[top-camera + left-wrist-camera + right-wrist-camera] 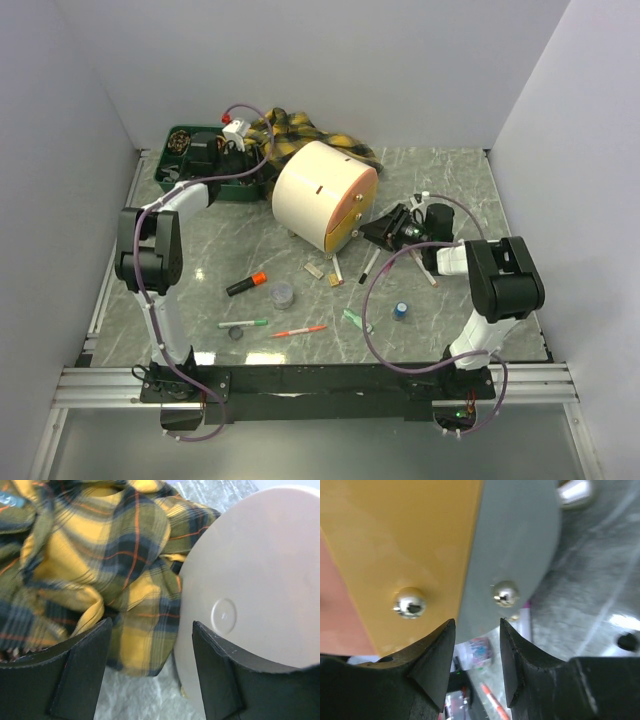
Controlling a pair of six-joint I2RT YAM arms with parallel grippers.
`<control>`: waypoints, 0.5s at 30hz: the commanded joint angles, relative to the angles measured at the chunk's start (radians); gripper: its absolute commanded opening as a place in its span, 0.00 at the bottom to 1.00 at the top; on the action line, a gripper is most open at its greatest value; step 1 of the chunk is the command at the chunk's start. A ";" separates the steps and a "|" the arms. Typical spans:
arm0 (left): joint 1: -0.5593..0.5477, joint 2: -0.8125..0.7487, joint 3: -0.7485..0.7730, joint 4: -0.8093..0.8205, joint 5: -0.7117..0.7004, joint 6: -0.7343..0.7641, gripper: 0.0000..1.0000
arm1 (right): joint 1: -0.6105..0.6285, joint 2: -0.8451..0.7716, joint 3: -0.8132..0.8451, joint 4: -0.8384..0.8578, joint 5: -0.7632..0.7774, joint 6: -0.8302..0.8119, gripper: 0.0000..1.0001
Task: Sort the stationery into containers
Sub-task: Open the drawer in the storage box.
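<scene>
The right jaws are held apart, empty, just short of a silver knob on the drum's four-o'clock face, likely for pulling its grey drawer; the left jaws are parted too.

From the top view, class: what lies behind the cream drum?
A crumpled yellow-and-black plaid cloth lies behind the cream drum, beside the dark green tray. The drum hides the cloth's near edge; anything under the cloth is covered.

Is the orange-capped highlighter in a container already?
No, the highlighter lies loose on the table, in front of the drum in the top view.
</scene>
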 commanded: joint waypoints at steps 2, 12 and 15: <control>-0.051 0.003 0.048 -0.021 0.003 0.013 0.70 | -0.014 0.035 0.023 0.180 -0.090 0.126 0.47; -0.056 -0.025 0.002 -0.006 -0.022 0.009 0.70 | -0.012 0.124 0.070 0.126 -0.119 0.103 0.44; -0.048 -0.025 -0.001 0.002 -0.023 0.002 0.71 | -0.005 0.147 0.094 0.082 -0.116 0.077 0.47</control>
